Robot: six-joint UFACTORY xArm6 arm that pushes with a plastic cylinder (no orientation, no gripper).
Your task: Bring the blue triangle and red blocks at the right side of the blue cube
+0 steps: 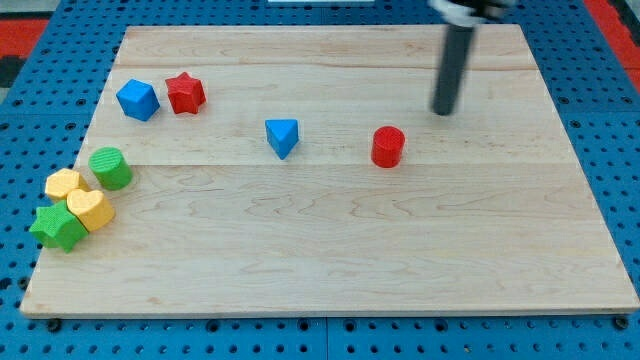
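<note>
Rod tip (443,111) is in motion at the upper right, clear of blocks; no fingers are fitted.
Red cylinder (388,146) is seen nearest, lower left of it.

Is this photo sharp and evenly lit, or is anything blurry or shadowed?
Camera view: lighting is even, without glare on the wooden board; blocks like the red cylinder look crisp with faint shadows; the rod's top is blurred at the frame edge, and my tip is blurred too.

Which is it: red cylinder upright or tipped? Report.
Upright: the red cylinder stands on its flat end, round top face showing. My tip is apart from it, toward the view's top right.
</note>
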